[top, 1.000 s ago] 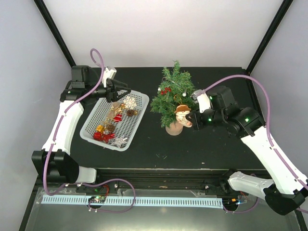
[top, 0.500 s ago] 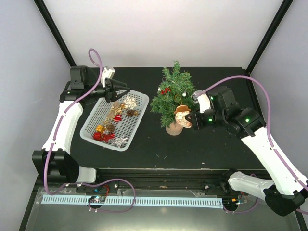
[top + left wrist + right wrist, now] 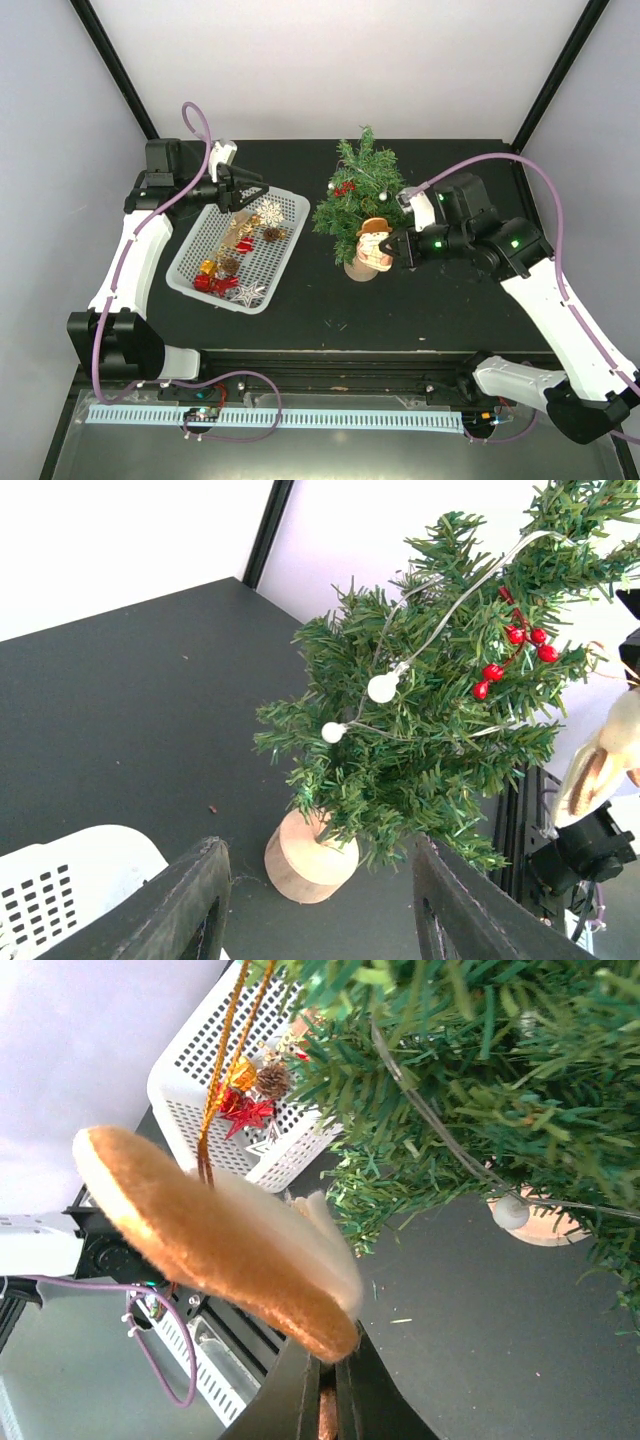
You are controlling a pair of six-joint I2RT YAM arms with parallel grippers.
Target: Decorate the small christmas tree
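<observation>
Right gripper (image 3: 393, 247) pinches figure ornament (image 3: 374, 243) just beside the small christmas tree (image 3: 358, 195). Left gripper (image 3: 257, 194) is spread, holding nothing, well apart from the tree.

A matte black tabletop (image 3: 440, 300) stands in a booth with a plain white back wall (image 3: 340, 60) and pale lilac side panels (image 3: 40, 200), with slim black corner posts (image 3: 110, 65) where they meet. The light is soft and even; a grey metal ledge (image 3: 330, 455) lies below the near edge.

I find no writing, label, brand, number or sign that I can read in any of my three views; nothing legible from here.
</observation>
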